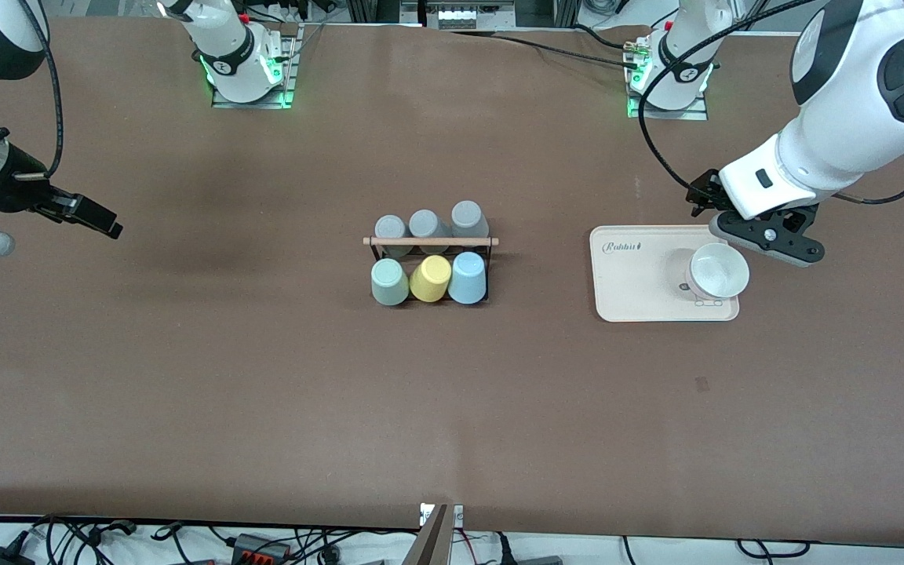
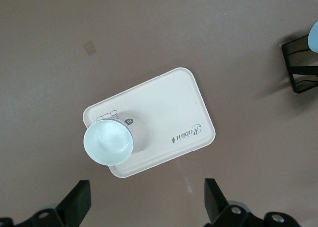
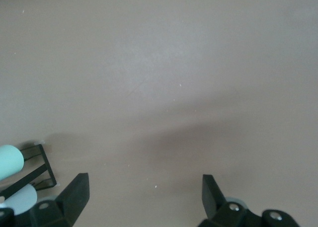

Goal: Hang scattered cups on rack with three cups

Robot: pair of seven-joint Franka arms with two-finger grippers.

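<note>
The black wire rack [image 1: 430, 241] with a wooden dowel on top stands mid-table. The sage green cup [image 1: 389, 281] and the light blue cup [image 1: 468, 276] sit upside down on its row nearer the front camera, with a yellow cup [image 1: 430, 278] between them. My left gripper [image 1: 766, 235] is open and empty, up over the table beside a cream tray [image 1: 632, 282]. In the left wrist view [image 2: 145, 187] the rack [image 2: 300, 68] and the blue cup [image 2: 314, 36] show at the edge. My right gripper [image 1: 48, 227] is open and empty over bare table toward the right arm's end; it also shows in the right wrist view [image 3: 144, 180], along with the rack [image 3: 30, 172] and the green cup [image 3: 10, 160].
Three grey cups [image 1: 427, 224] fill the rack's row farther from the front camera. A white cup [image 1: 719, 271] stands mouth up on the cream tray, toward the left arm's end of the table; the left wrist view shows the cup [image 2: 108, 143] and the tray [image 2: 169, 103].
</note>
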